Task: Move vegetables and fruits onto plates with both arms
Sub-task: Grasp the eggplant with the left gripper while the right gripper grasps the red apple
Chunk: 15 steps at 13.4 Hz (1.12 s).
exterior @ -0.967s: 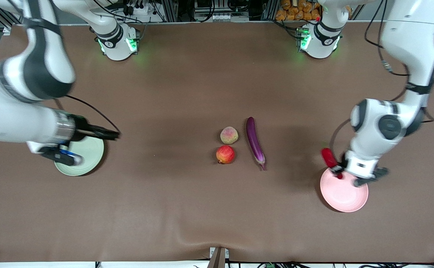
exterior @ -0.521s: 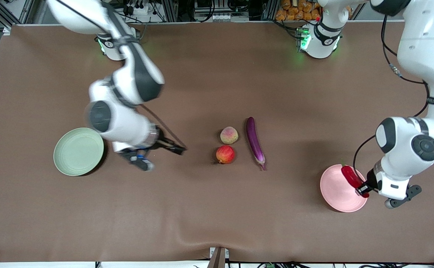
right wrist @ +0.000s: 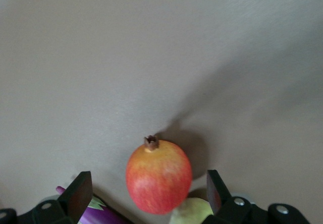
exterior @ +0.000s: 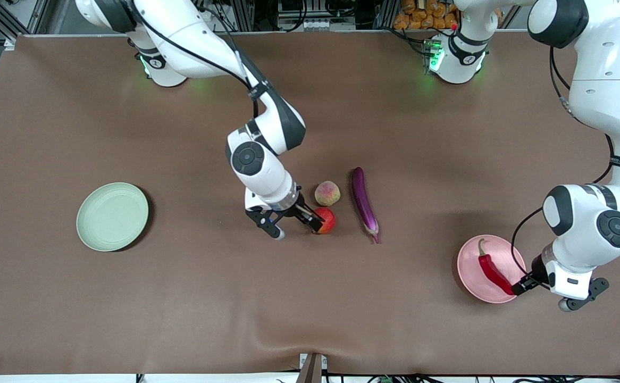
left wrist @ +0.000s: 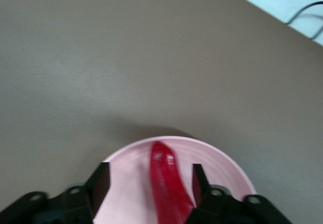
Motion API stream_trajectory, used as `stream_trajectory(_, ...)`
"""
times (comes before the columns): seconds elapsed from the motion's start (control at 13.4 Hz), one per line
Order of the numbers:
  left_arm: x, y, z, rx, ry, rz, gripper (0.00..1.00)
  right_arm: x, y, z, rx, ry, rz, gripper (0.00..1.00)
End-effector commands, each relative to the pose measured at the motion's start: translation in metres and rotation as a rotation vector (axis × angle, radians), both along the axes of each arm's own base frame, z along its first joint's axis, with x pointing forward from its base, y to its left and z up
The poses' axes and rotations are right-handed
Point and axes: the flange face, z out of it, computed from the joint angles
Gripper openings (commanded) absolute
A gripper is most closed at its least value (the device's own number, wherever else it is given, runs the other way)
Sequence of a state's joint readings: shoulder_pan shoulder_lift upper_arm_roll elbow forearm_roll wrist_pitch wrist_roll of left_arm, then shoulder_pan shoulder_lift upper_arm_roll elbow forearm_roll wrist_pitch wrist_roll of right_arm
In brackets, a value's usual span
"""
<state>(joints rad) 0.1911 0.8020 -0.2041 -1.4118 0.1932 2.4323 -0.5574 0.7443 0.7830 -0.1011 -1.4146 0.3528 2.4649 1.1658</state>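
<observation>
Nearest the front camera, toward the left arm's end of the table, sits the pale pink plate (exterior: 469, 266) with the red chili pepper (exterior: 492, 272) lying on it, green stem pointing away from the camera. The left gripper (exterior: 520, 287) is low at the plate's rim, right at the pepper's tip; in the left wrist view its fingers (left wrist: 100, 182) stand apart on either side of the pepper (left wrist: 169, 181), which rests flat on the pink plate (left wrist: 227, 168), so the grip looks let go, though I cannot tell if one finger touches it. Farther from the camera, around the middle of the brown table (exterior: 310, 298), the right gripper (exterior: 314, 219) is down at the red fruit (exterior: 327, 219). From the right wrist view its fingers (right wrist: 78, 193) are spread wide with the red fruit (right wrist: 159, 176) between them, crown tip up, and clear space on both sides, so nothing is grasped. The eggplant (exterior: 364, 203) lies beside the red fruit toward the left arm's end, lengthwise toward the camera. The yellow-green fruit (exterior: 327, 193) sits just beside the red one, slightly farther from the camera. The pale green plate (exterior: 112, 216) lies well apart, toward the right arm's end.
</observation>
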Motion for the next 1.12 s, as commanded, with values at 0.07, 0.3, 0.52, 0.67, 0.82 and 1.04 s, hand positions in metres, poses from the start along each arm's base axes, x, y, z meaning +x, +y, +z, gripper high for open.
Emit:
stream_trajectory(0.07, -0.023, -0.108, 0.038, -0.036, 0.132, 0.048, 1.00, 0.006, 0.032, -0.025, 0.014, -0.015, -0.040, 1.00)
stream_trajectory(0.3, -0.077, -0.230, 0.024, -0.017, 0.199, 0.057, 1.00, -0.003, 0.048, -0.046, 0.007, 0.001, -0.045, 1.00)
stream_trajectory(0.52, -0.122, -0.268, 0.002, -0.035, 0.178, 0.039, 1.00, -0.014, 0.053, -0.063, -0.060, -0.022, 0.015, 1.00)
stream_trajectory(0.67, -0.151, -0.305, -0.019, -0.087, 0.142, 0.056, 1.00, -0.011, 0.050, -0.056, -0.083, -0.028, 0.032, 0.13)
stream_trajectory(0.82, -0.170, -0.337, -0.028, -0.106, 0.144, 0.083, 1.00, 0.005, 0.028, -0.039, -0.110, 0.004, 0.025, 0.00)
stream_trajectory(1.04, -0.197, -0.379, -0.038, -0.101, 0.158, 0.106, 1.00, 0.048, -0.044, 0.008, -0.135, 0.086, 0.075, 0.00)
